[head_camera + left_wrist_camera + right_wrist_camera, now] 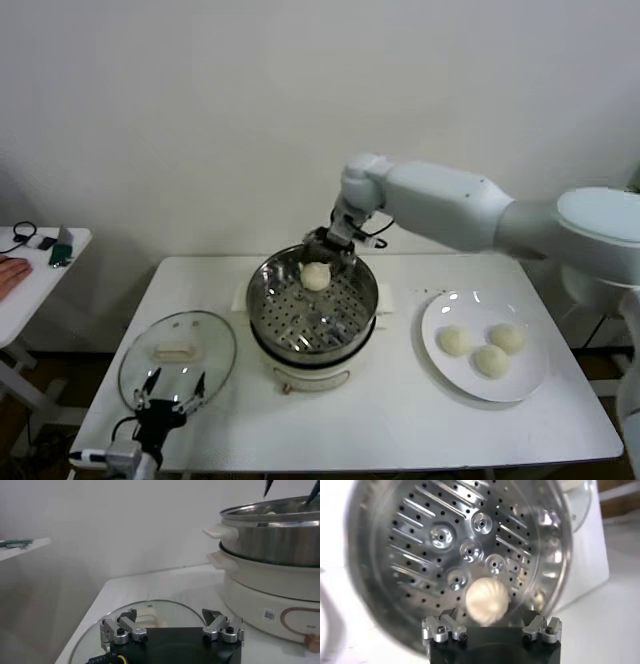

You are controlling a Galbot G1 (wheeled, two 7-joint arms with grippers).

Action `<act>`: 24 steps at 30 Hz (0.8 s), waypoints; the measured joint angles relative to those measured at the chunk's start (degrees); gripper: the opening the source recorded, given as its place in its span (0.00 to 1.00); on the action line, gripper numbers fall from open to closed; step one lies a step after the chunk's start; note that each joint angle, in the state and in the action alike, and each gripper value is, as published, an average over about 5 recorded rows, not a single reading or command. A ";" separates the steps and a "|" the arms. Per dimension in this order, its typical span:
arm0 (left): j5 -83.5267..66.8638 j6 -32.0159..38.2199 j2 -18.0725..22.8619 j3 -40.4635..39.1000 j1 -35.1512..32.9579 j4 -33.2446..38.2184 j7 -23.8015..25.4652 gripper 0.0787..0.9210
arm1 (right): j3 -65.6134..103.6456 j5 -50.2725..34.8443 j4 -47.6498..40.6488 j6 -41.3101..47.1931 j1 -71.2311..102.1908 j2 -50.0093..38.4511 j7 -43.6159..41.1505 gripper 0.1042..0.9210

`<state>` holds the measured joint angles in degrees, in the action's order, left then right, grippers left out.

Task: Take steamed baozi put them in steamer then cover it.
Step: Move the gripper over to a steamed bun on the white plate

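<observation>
A: Right gripper [327, 243] hangs over the steamer's [268, 290] far rim, jaws spread, grasping nothing.

B: And the baozi?

A: One baozi [316, 276] lies on the perforated tray just below that gripper, apart from its fingers. Three more [487, 350] sit on the plate [432, 330], off to the right.

B: Left side?

A: Left gripper [172, 388] hovers released above the cover [145, 350], which lies flat on the worktop [400, 420] left of the steamer.

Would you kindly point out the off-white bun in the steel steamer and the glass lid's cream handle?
Off-white bun [316, 276], head view, its top.
Steel steamer [262, 285], head view, left rim.
Glass lid's cream handle [175, 351], head view, its middle.
</observation>
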<state>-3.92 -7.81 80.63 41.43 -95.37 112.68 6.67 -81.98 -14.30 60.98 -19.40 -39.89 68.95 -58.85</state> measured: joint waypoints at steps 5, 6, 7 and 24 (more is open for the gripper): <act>0.15 0.01 0.00 -0.02 0.08 -0.24 0.00 0.88 | -6.40 -11.51 4.58 8.41 -6.25 -7.64 -1.36 0.88; 0.15 0.03 -0.04 -0.04 0.10 -0.31 -0.01 0.88 | -7.85 -13.22 5.65 10.37 -7.15 -9.40 -1.31 0.88; 0.15 0.07 -0.10 -0.06 0.12 -0.39 -0.01 0.88 | -9.27 -14.71 6.74 12.32 -7.90 -11.20 -1.19 0.88; -0.01 0.76 -0.44 0.31 0.14 -1.30 -0.15 0.88 | -14.90 -16.90 16.82 31.55 -0.87 -30.46 5.20 0.88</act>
<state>-3.94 -7.05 80.19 41.74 -95.23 111.39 6.51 -96.88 -31.21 77.80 12.15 -40.76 38.49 -53.65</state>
